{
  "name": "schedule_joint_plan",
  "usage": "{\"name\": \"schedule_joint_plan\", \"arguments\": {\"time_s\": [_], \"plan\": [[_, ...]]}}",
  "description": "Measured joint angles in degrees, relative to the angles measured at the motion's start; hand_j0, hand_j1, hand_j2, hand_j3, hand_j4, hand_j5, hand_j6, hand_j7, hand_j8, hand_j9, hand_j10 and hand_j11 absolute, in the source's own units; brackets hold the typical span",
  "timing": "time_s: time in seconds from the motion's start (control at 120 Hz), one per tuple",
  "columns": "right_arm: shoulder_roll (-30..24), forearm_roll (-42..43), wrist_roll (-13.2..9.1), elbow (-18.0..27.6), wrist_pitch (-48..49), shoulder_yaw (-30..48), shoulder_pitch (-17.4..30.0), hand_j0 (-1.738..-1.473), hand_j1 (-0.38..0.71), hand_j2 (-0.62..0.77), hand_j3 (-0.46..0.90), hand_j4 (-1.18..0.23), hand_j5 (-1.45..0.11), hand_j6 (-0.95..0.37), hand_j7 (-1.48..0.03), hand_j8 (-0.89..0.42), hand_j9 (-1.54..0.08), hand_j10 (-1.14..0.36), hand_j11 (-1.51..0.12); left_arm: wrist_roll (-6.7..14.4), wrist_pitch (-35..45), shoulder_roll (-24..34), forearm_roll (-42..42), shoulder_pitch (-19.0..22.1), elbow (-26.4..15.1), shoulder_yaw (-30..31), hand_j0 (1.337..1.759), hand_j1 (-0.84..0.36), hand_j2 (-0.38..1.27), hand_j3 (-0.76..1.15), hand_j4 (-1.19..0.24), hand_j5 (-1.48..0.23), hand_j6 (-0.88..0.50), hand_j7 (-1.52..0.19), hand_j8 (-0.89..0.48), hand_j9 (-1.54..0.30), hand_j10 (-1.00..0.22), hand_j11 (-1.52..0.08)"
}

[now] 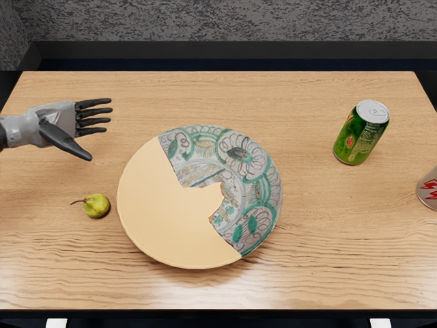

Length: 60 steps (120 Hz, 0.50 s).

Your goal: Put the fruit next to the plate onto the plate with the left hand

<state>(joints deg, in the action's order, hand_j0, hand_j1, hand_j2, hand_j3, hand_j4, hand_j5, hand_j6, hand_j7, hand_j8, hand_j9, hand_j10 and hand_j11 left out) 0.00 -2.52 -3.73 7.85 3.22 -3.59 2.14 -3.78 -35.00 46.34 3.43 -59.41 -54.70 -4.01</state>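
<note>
A small yellow-green pear (pixel 96 205) with a short stem lies on the wooden table just left of the plate (pixel 246 171). The plate is large and round, with a green patterned right part and a plain cream left part. My left hand (pixel 82 126) comes in from the left edge and hovers above and behind the pear, well apart from it. Its dark fingers are stretched out straight toward the right, the thumb pointing down-right, holding nothing.
A green soda can (pixel 360 132) stands tilted at the right of the table. A grey object with red marks (pixel 429 188) shows at the right edge. The table's front edge runs along the bottom.
</note>
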Motion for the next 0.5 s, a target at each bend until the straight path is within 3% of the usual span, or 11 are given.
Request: {"name": "schedule_joint_plan", "arguments": {"time_s": [0.375,0.5], "plan": [[0.0,0.0,-0.1,0.0,0.0,0.0,0.8,-1.658,-0.32,0.00,0.00,-0.02,-0.03,-0.02,-0.03,-0.02,-0.03,-0.02,-0.03,0.0,0.0,2.8,0.2,-0.4,-0.5,-0.4,1.658,0.35,0.00,0.00,0.00,0.00,0.00,0.00,0.00,0.00,0.00,0.00],[0.0,0.0,-0.1,0.0,0.0,0.0,0.8,-1.658,-0.32,0.00,0.00,-0.02,-0.03,-0.02,-0.03,-0.02,-0.03,-0.02,-0.03,-0.6,0.0,4.2,3.6,-0.1,-0.5,-2.9,1.658,0.35,0.00,0.00,0.00,0.00,0.00,0.00,0.00,0.00,0.00,0.00]]}}
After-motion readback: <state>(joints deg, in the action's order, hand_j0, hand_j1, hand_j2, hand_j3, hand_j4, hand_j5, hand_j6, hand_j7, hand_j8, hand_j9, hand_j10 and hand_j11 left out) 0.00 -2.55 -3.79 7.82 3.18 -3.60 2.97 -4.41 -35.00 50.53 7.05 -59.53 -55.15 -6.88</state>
